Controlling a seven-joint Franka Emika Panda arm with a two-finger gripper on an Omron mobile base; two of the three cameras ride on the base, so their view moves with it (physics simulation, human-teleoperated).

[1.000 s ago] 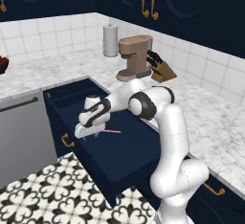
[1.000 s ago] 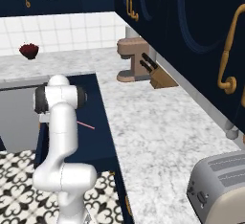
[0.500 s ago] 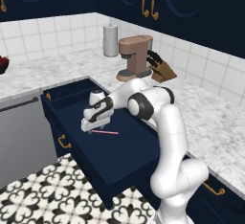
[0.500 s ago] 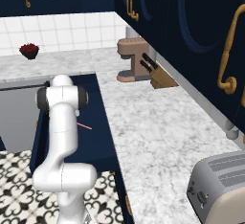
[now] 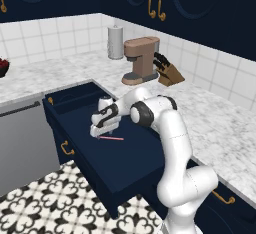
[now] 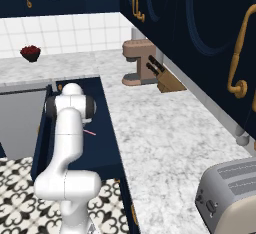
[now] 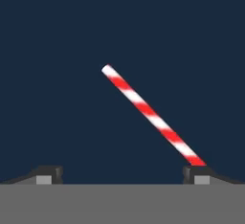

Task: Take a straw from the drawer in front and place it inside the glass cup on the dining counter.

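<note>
The straw, thin with red and white stripes, lies flat on the floor of the open navy drawer. My gripper hangs just above the straw's left end and points down into the drawer. In the hand view the straw runs aslant from the upper middle down to my right fingertip. My gripper is open wide there, with nothing between the fingers. From the right base view the straw shows beside my arm. The glass cup and the dining counter are out of view.
On the marble worktop behind the drawer stand a brown coffee machine, a knife block and a paper towel roll. A toaster sits near right. A grey dishwasher front is left of the drawer.
My hand has shifted slightly over the straw and stays low in the drawer. The straw lies where it was.
</note>
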